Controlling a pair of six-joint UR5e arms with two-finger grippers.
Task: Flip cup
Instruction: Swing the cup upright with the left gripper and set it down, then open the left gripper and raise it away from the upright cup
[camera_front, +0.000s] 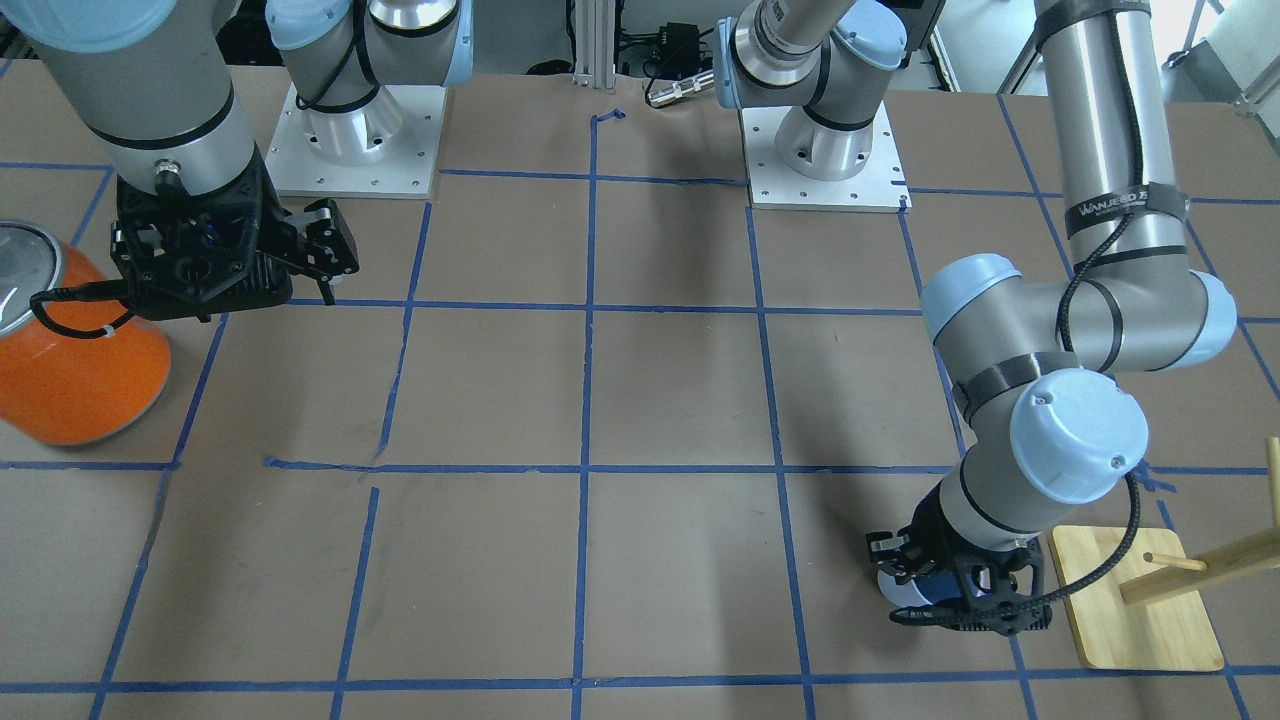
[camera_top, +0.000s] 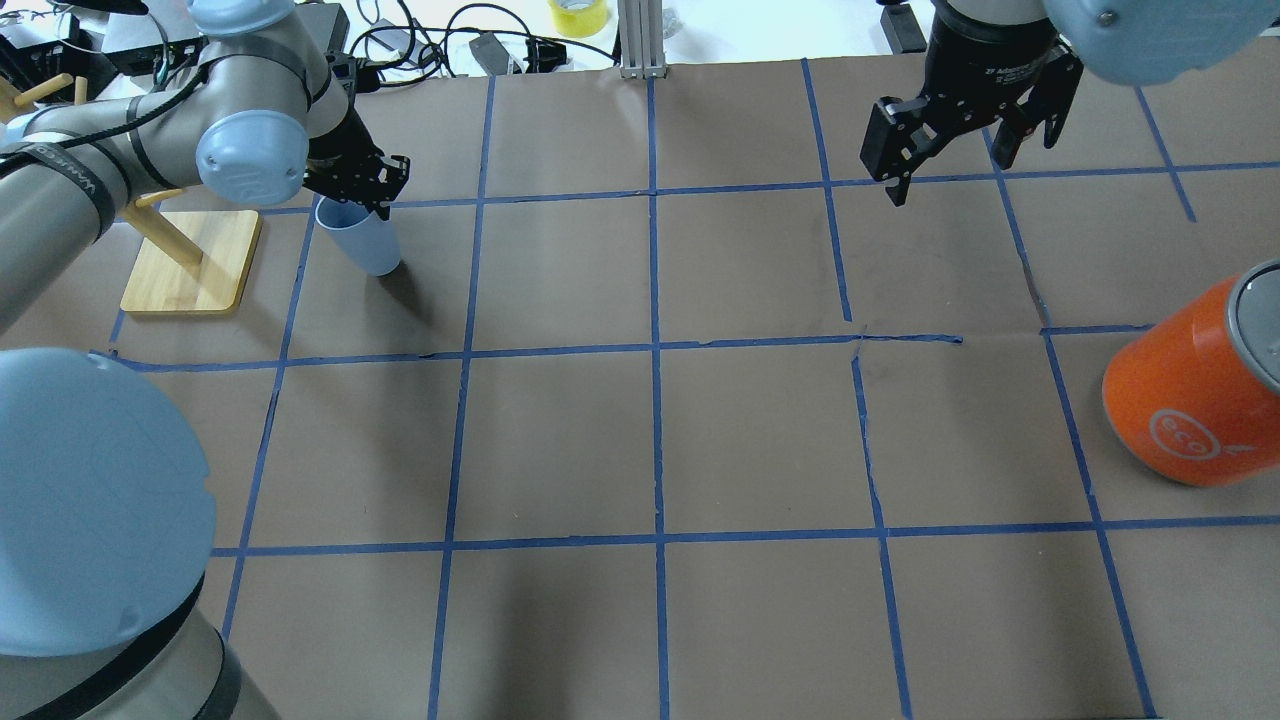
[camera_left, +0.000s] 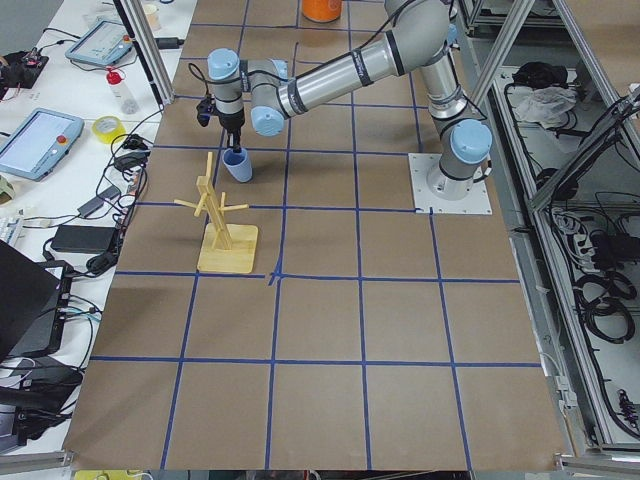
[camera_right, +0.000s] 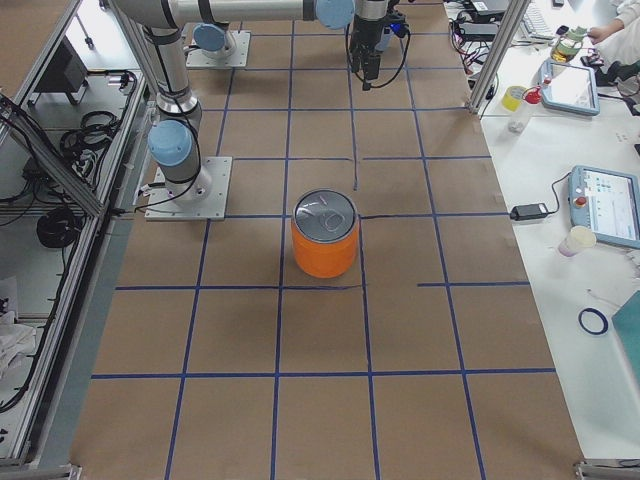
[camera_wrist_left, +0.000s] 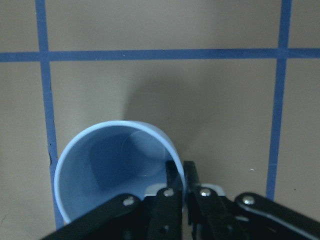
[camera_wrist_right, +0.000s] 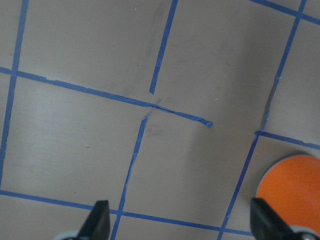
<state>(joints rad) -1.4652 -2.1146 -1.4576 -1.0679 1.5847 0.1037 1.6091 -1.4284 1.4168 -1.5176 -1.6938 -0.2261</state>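
Clamping cup (camera_wrist_left: 107, 170) wall: left pincer (camera_wrist_left: 183, 176), nearly closed.

There is one cup (camera_top: 362, 240), at the far left of the surface (camera_top: 650, 450). One orange can (camera_top: 1190, 400) stands at the right. One wooden peg stand (camera_top: 190, 265) is left of the cup. There are two arms, the left arm (camera_front: 1100, 200) and the right arm (camera_front: 150, 90). They carry two claws, the left claw (camera_top: 365, 192) and the right claw (camera_top: 948, 175).

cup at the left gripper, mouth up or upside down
Mouth up: the cup shows its open, empty inside in the left wrist view, left gripper pinching its rim.
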